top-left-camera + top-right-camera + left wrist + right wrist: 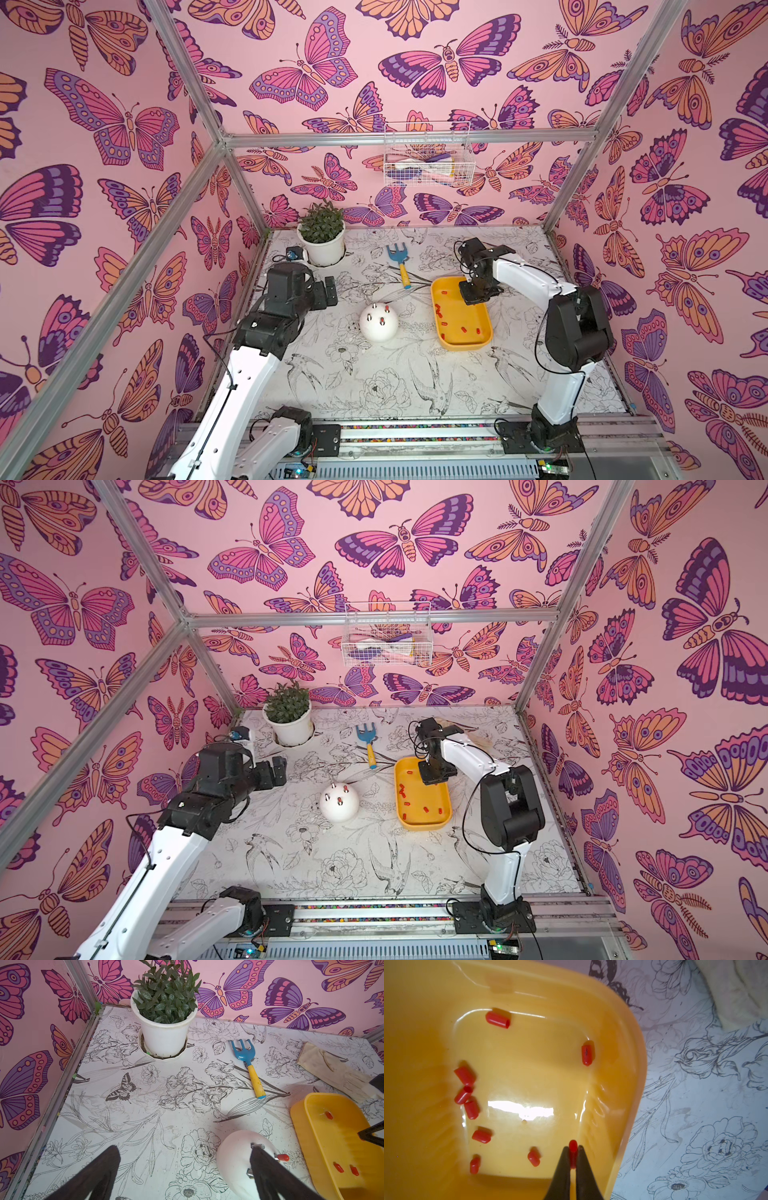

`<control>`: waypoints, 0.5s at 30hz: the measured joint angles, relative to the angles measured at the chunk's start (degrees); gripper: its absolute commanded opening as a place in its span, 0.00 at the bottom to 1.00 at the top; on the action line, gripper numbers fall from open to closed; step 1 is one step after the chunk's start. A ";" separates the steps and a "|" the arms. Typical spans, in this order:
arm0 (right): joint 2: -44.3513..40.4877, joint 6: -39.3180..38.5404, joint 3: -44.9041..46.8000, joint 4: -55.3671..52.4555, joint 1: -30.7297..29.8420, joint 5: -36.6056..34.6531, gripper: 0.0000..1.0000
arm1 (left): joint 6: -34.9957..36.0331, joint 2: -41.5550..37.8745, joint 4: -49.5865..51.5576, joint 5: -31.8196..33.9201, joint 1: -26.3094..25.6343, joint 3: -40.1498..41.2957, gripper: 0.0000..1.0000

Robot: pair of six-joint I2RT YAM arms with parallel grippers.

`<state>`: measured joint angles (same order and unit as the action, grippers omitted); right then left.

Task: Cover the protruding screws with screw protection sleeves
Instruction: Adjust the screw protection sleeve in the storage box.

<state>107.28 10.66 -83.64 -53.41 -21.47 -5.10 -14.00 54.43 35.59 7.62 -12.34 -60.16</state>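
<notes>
While one red sleeve (573, 1145) sits pinched between the near-closed fingers of the right hand (573, 1150), its rounded end pokes out past the fingertips, and that hand hangs low over the far end of the yellow tray (465, 345). More loose sleeves (471, 1108) lie on the tray floor: a cluster along one side, a few apart near the walls. Beside the tray, on the left arm's side and not touching it, the white dome (378, 328) stands on the counter (374, 386). Four screws (374, 306) stick up from its top: 2 wear red caps, 2 are bare grey. The left hand (328, 293) hovers near the dome, on its far left, w/ fingers spread as wide as they go and nothing between them. In the left wrist view one dark finger (266, 1167) crosses in front of the dome, but both top views show hand & dome apart. Farther back, a blue garden fork (399, 266) w/ yellow handle lies flat behind the dome and tray. A potted plant (322, 237) stands in the back left corner, a beige cloth (332, 1070) lies behind the tray, and a wire basket (424, 160) hangs on the back wall.
</notes>
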 measured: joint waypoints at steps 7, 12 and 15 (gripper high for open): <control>-1.11 2.71 3.63 0.72 -4.09 1.90 0.10 | -0.04 -0.09 -0.02 -0.76 0.00 0.00 1.00; -0.83 4.48 4.74 2.23 -4.87 3.23 0.10 | -0.04 -0.11 -0.02 -0.76 0.00 0.00 1.00; 0.31 4.81 4.72 3.37 -4.87 3.37 0.10 | -0.02 -0.11 0.00 -0.76 0.02 0.02 1.00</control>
<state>107.59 15.46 -78.91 -50.04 -26.35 -1.74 -14.02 54.33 35.59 6.85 -12.32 -60.14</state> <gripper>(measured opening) 0.103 0.997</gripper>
